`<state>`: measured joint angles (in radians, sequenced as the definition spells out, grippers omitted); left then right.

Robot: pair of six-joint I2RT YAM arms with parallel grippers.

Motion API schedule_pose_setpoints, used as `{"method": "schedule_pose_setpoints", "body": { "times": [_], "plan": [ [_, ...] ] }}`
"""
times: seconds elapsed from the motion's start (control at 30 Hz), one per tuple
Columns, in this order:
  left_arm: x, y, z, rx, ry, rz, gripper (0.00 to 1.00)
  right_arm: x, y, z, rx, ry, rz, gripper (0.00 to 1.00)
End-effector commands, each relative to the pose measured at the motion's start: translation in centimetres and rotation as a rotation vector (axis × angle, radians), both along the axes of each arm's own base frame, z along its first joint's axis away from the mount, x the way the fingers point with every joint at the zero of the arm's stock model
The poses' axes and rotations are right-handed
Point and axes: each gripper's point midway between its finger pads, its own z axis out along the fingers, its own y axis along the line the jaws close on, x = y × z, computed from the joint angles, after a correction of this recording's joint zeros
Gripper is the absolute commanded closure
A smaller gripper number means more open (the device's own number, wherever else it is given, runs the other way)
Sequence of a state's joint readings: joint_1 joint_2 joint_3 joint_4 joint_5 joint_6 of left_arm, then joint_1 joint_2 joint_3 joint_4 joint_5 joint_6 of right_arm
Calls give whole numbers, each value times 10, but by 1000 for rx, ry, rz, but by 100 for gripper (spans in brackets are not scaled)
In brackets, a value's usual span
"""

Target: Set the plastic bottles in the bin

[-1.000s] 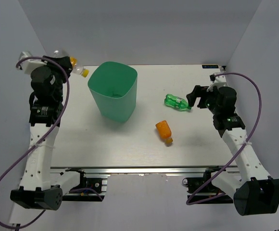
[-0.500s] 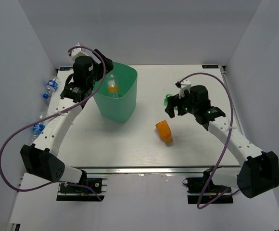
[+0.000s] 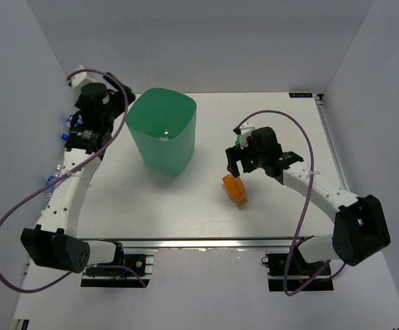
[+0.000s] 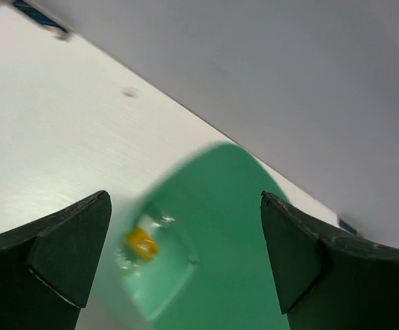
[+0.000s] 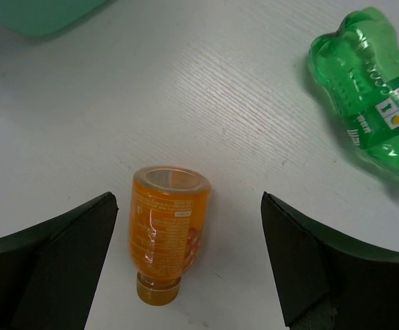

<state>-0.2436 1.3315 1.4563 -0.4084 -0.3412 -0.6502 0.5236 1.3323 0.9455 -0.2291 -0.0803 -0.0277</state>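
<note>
Now, bin (image 3: 162, 137): stands upright on the counter (image 3: 186, 206), left of the middle and toward the far side, its mouth open to the top.
Yellow-capped bottle (image 4: 144, 244): a clear bottle lying at the bottom of the bin; the left wrist view is blurred, so little more than the cap can be made out.
Left end effector (image 4: 186, 237): spread wide with nothing between its fingers; it is held beside the bin's left rim and looks toward the inside of the bin.
Right end effector (image 3: 237, 161): also spread wide and holding nothing; it is above the counter right of the bin, with the orange bottle showing between its two fingers in the wrist view and touching neither.
Orange bottle (image 5: 166, 234): lies on its side on the counter, well apart from the bin, cap turned toward the near edge.
Green bottle (image 5: 371, 130): lies on its side on the counter, just beyond the orange bottle and apart from it; in the top view the right arm covers most of it.
</note>
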Motion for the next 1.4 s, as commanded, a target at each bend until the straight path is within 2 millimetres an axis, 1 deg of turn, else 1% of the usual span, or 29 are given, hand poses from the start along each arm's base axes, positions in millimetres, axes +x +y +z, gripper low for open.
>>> {"method": "schedule_pose_setpoints", "body": {
  "times": [0.0,0.03,0.1,0.13,0.17,0.2,0.23,0.33,0.47,0.5,0.57,0.63,0.67,0.7,0.83,0.87,0.93,0.97,1.03,1.07,1.1,1.13,1.17,1.2,1.23,1.27,1.3,1.33,1.37],
  "plan": [
    [-18,68,-14,-47,36,164,2,1,0,-25,-38,54,-20,11],
    [-26,91,-26,-44,80,247,2,0,-3,-32,-60,69,-35,11],
    [-37,114,-52,-48,138,346,2,-7,-5,-49,-84,111,-31,11],
    [-43,136,-62,-57,158,407,2,-10,-4,-54,-87,124,-23,11],
    [-49,143,-67,-80,156,433,2,-17,-4,-65,-97,149,-12,11],
    [-55,150,-89,-88,197,456,2,-24,1,-70,-73,182,-4,11],
    [-60,161,-96,-97,207,491,2,-30,4,-77,-58,210,2,11],
    [-75,175,-122,-117,254,551,2,-49,6,-101,-52,291,10,11],
    [-82,178,-141,-124,281,573,2,-40,8,-105,-49,276,-19,19],
    [-81,178,-143,-126,282,572,2,-29,14,-93,-34,243,-22,23],
    [-78,177,-141,-123,282,554,2,-16,22,-74,-17,205,-17,44],
    [-73,175,-141,-121,300,539,2,8,35,-29,38,106,-20,68],
    [-70,175,-136,-116,292,531,2,14,38,-11,53,64,-9,71],
    [-70,176,-139,-113,300,533,2,25,46,24,94,-3,-1,73],
    [-73,181,-144,-100,305,558,2,39,67,103,189,-148,90,75],
    [-73,181,-146,-103,304,560,2,45,76,144,246,-222,116,75],
    [-71,180,-148,-105,307,547,2,46,96,186,338,-298,207,75],
    [-70,180,-148,-99,310,542,2,47,104,225,393,-370,247,74],
    [-69,181,-145,-86,303,543,2,49,125,253,479,-396,315,74],
    [-70,184,-144,-66,306,544,2,47,133,285,527,-451,351,74],
    [-69,186,-141,-46,299,545,2,48,140,295,556,-460,371,74],
    [-66,189,-135,29,289,510,2,56,158,290,576,-442,392,73],
    [-63,190,-131,68,284,488,2,55,166,318,613,-489,427,72],
    [-62,193,-126,101,278,484,2,56,175,323,629,-487,445,70],
    [-63,200,-117,128,270,515,2,69,195,304,624,-445,458,65],
    [-63,203,-113,165,280,510,2,67,209,299,621,-412,478,63],
    [-62,204,-111,187,287,501,2,66,214,326,646,-465,480,62],
    [-60,206,-104,224,281,484,2,78,235,301,625,-416,475,57],
    [-59,206,-103,241,281,479,2,83,240,293,611,-394,456,52]
  ]
}}
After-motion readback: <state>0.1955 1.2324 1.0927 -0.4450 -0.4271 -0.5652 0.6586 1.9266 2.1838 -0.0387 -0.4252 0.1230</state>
